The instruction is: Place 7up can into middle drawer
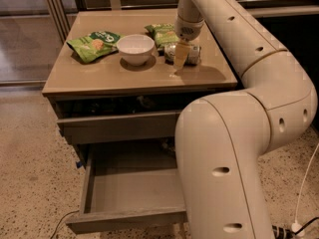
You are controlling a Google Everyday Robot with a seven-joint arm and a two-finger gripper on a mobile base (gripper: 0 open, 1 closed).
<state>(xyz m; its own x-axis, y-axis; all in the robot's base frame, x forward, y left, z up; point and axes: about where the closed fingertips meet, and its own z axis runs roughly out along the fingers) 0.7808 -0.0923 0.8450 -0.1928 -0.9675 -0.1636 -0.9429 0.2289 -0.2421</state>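
1. Cabinet top (pixel 99 78) is shared by a bowl (pixel 135 48) and the can (pixel 193 54), which is laid on its side at the far right.
2. The gripper (pixel 180 59) is set over the can; whether it is spread or pinching cannot be told.
3. Grasping is judged the step in hand.
4. Next, the can must be lifted and carried down to the open drawer (pixel 129 188), near and below.

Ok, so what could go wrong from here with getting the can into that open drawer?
The 7up can lies on its side under the gripper, so it may roll away on contact. The white bowl and a green snack bag sit close by and could get knocked. The robot's own arm covers the right part of the middle drawer, which may crowd the way down.
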